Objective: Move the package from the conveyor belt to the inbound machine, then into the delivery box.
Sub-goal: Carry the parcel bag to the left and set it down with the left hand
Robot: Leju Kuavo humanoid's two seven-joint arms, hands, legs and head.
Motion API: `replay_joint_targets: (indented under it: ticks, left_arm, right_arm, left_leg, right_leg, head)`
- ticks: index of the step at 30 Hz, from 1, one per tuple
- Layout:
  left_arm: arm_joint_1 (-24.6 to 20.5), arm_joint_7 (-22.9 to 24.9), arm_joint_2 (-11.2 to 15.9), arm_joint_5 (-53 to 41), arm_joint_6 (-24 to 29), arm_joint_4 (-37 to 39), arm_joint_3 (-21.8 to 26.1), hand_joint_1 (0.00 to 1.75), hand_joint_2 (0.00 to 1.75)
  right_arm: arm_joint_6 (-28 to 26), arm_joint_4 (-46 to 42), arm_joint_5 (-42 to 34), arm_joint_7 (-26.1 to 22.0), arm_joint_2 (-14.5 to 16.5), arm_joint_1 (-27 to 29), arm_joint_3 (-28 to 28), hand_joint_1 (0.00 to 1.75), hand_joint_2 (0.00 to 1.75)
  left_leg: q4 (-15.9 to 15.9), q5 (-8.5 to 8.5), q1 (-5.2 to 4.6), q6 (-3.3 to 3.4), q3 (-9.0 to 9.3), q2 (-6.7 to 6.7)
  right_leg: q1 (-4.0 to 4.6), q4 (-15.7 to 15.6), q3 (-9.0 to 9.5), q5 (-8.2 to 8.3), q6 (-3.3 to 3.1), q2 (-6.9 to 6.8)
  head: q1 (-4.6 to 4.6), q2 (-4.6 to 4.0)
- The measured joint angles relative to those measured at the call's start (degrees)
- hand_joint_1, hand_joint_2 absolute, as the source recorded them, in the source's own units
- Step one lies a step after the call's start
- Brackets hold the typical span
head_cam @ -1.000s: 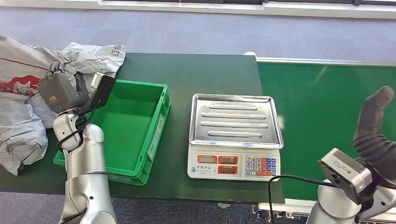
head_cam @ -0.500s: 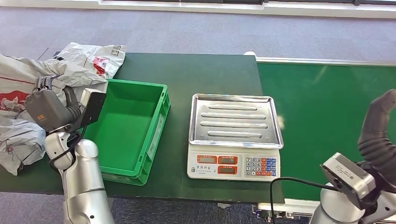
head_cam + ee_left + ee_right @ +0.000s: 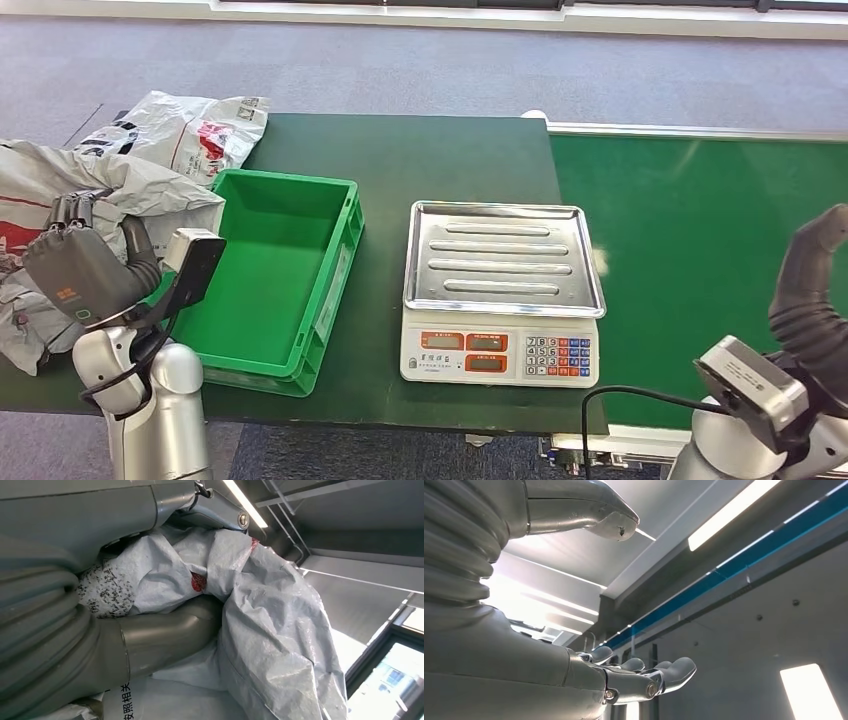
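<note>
From the head view, a dark green desk point(image 3: 440, 160) is carrying a green delivery box point(image 3: 270, 275) beside a weighing scale point(image 3: 503, 290), with a green conveyor belt point(image 3: 700, 250) running alongside to the right. The left robot hand point(image 3: 75, 270) is sitting just left of the box, against a pile of grey packages point(image 3: 90, 190).

From the left wrist view, the left robot hand point(image 3: 160, 630) is gripping a crumpled grey package point(image 3: 270, 630).

From the right wrist view, the right robot hand point(image 3: 589, 605) is lying open, its fingers point(image 3: 664, 675) apart and holding nothing.
</note>
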Motion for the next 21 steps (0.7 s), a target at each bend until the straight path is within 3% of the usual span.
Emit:
replay_joint_targets:
  ticks: [7, 13, 21]
  left_arm:
    - [1.9, -1.1, 0.6, 1.5, 0.0, -0.7, -2.2, 1.75, 1.75]
    - [2.4, -5.3, 1.4, 13.1, -2.2, 5.5, -8.8, 1.75, 1.75]
    - [2.8, -4.0, 2.0, 18.0, -1.5, 9.7, -14.3, 1.75, 1.75]
  right_arm:
    - [0.0, 0.4, 0.6, 1.0, 0.0, 0.1, -0.1, 0.00, 1.75]
    - [0.0, 0.5, 0.3, 1.3, 0.0, 0.2, -0.1, 0.00, 1.75]
    - [0.0, 0.8, -0.3, 0.2, 0.0, 0.2, -0.1, 0.00, 1.75]
  left_leg:
    - [0.0, 0.00, 0.00, 0.00, -0.01, -0.02]
    - [0.0, 0.00, -0.02, 0.01, -0.01, -0.04]
    - [0.0, 0.00, -0.02, 0.00, -0.02, -0.02]
  right_leg:
    - [0.00, 0.0, -0.02, 0.00, 0.00, -0.01]
    - [-0.02, 0.0, -0.01, 0.02, 0.02, -0.01]
    - [-0.02, 0.0, -0.02, 0.04, 0.03, -0.01]
  head:
    - [-0.01, 0.00]
    - [-0.01, 0.00]
    - [-0.01, 0.00]
